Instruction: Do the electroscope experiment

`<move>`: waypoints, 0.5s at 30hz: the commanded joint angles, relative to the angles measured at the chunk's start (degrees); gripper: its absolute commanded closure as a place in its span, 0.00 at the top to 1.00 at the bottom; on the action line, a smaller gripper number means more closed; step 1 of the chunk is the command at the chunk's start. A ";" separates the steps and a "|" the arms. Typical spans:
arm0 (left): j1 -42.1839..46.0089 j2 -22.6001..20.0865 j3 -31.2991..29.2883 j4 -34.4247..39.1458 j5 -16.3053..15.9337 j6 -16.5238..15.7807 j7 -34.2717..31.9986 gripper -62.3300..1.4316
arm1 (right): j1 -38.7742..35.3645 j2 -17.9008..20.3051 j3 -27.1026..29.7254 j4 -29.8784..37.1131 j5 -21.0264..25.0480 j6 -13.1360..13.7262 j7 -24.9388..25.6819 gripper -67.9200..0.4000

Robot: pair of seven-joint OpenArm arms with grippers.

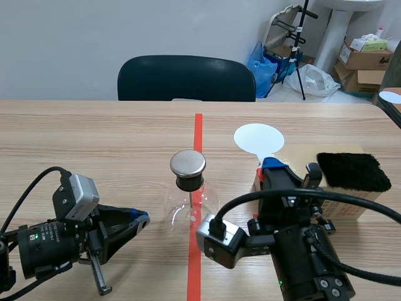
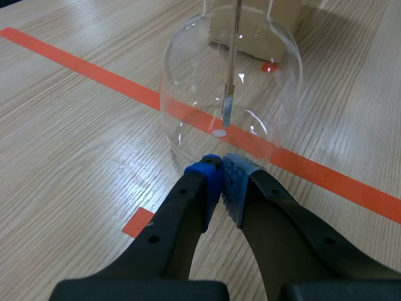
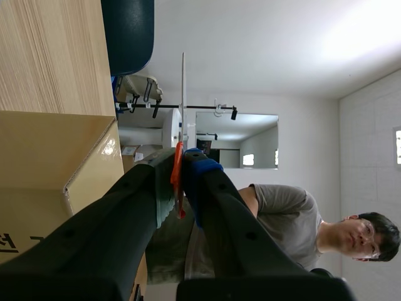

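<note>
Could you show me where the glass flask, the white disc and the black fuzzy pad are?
glass flask [image 1: 177,204]: scene view, on its clear round bulb.
white disc [image 1: 258,138]: scene view, middle of its flat face.
black fuzzy pad [image 1: 353,171]: scene view, middle of its dark top.

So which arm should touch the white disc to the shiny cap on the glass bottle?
Right, probably. The right fingers are shut on the white disc, holding it up near the metal cap. The left fingers are shut on nothing, low beside the glass flask.
</note>
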 commanded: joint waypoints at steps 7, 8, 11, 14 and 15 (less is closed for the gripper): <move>-0.17 0.11 -0.35 1.11 -0.63 -0.15 -0.87 0.07 | 0.50 -0.33 0.04 0.31 -0.04 -0.57 -0.24 0.02; -0.17 0.11 -0.35 1.11 -0.63 -0.15 -0.87 0.07 | 0.50 -0.31 0.07 0.31 -0.04 -0.57 -0.26 0.02; -0.15 0.11 -0.35 1.11 -0.63 -0.15 -0.87 0.07 | 0.50 -0.31 0.07 0.31 -0.04 -0.57 -0.44 0.02; -0.15 0.11 -0.35 1.11 -0.63 -0.15 -0.87 0.07 | 0.50 -0.31 0.07 0.31 -0.04 -0.57 -0.76 0.02; -0.15 0.11 -0.35 1.11 -0.63 -0.15 -0.87 0.07 | 0.50 -0.31 0.07 0.31 -0.04 -0.57 -0.87 0.02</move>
